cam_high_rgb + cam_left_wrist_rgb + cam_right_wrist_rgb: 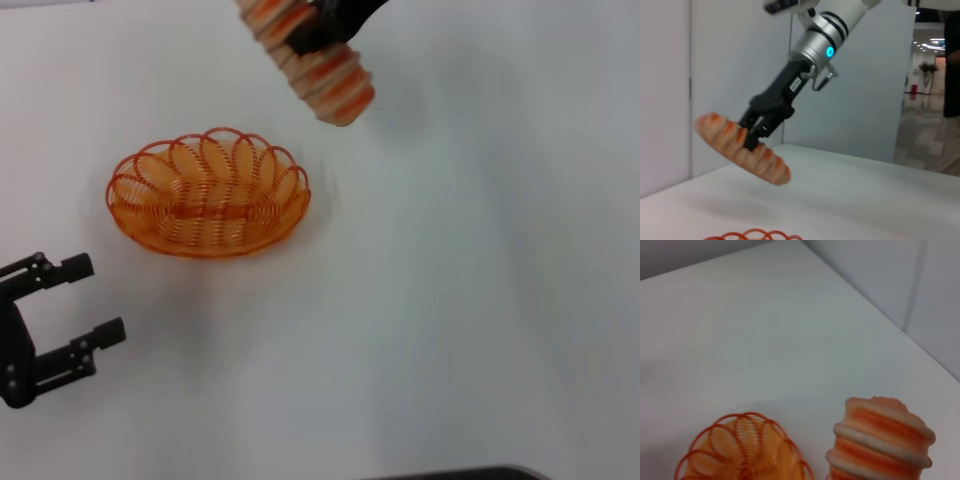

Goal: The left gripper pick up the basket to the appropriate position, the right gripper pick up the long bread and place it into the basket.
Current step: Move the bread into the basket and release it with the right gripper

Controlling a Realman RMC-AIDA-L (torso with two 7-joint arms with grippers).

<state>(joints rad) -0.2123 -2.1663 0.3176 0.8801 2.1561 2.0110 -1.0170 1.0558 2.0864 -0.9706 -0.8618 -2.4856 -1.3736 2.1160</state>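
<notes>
Right gripper point(754, 134) clenched on the long bread point(742, 148) near its middle — loaf tilted, clear of the white table point(460, 300), both ends sticking out past the jaws. Basket point(208, 193) sits on the table below and apart from the loaf, nothing in it. Left gripper point(88, 300) raised above the table, jaws spread, holding nothing — basket beyond its 2 fingertips, not touching.

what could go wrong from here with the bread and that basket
1. The right gripper pinches the striped tan long bread mid-length, tilted in the air; it could pivot or slip before release.
2. The oval orange wire basket sits free on the white table, the open left gripper apart from it. It is barely longer than the loaf, so a tilted drop may catch the rim or shove it.
</notes>
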